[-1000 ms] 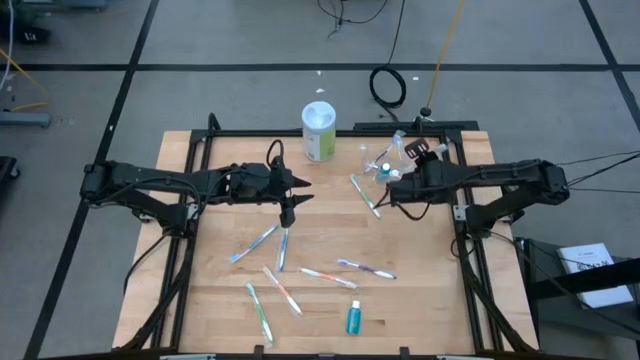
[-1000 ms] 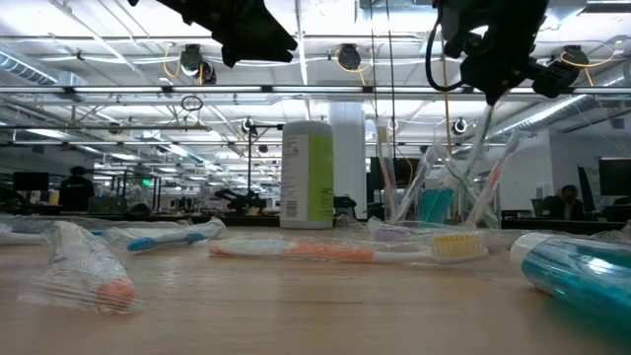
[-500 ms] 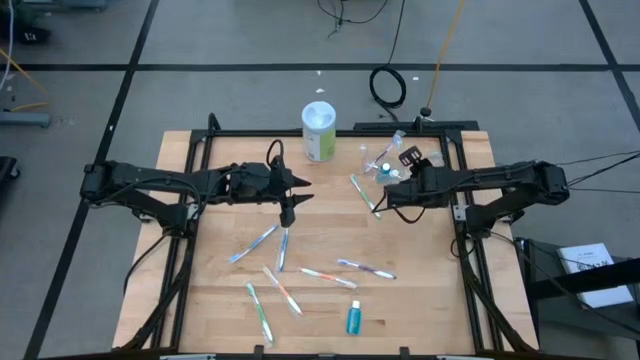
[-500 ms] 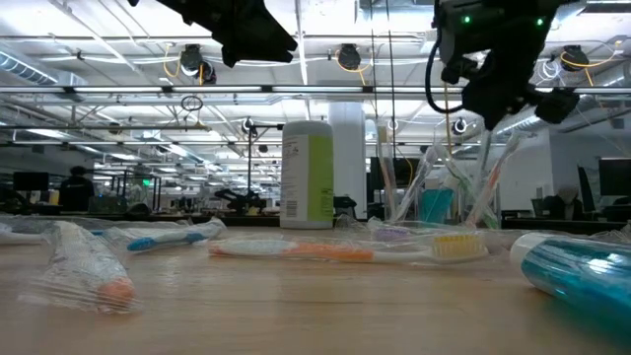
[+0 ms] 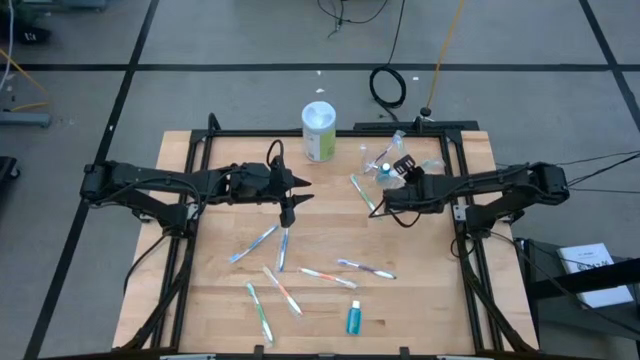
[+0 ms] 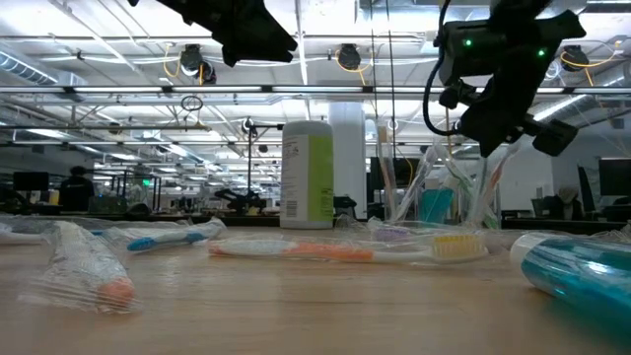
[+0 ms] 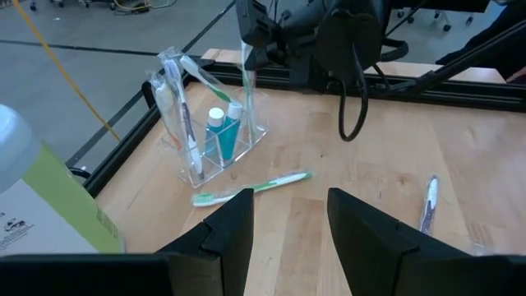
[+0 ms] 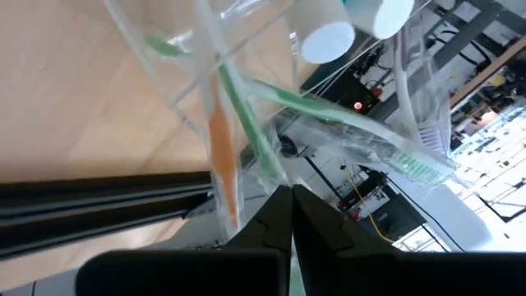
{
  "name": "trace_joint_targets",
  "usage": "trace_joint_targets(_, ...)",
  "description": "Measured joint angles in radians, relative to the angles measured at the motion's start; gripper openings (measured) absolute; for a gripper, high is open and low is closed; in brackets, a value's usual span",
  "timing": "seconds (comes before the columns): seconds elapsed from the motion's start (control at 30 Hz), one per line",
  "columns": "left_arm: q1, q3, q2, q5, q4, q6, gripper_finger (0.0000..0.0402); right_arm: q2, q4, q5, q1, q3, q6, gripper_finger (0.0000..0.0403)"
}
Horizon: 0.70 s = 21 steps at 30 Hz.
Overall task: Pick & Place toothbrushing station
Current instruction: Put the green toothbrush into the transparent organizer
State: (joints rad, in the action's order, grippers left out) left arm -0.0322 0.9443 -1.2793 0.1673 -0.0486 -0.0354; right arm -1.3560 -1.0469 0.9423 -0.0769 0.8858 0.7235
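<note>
Beside the clear cup (image 5: 382, 165): my right pincer (image 5: 385, 196), clenched on a toothbrush; my left pincer (image 5: 288, 213), released, over the desk (image 5: 430, 280).

Looked like a large open lab or workshop: exposed ceiling trusses (image 6: 118, 94), hanging lights (image 6: 194, 65), taped concrete floor (image 5: 230, 40), distant workstations (image 6: 59, 187).

Nothing legible is showing; the canister (image 7: 37, 205) is bearing small print on its label, too tiny to read.
</note>
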Motion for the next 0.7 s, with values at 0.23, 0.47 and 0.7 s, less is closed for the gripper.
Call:
trace_joint_targets(0.23,0.0,0.0,0.0,0.0,0.0,0.0,0.0159,0.0,0.013,-0.001,0.0,-0.002,-0.063,0.0021)
trace_joint_targets(0.47,0.0,0.0,0.0,0.0,-0.001,-0.028,0.0159,0.0,0.012,-0.001,0.002,-0.002,-0.211,0.0082)
trace_joint_targets(0.7,0.0,0.0,0.0,-0.009,-0.008,-0.032,0.0159,0.011,-0.021,-0.006,0.084,-0.002,-0.504,0.0138)
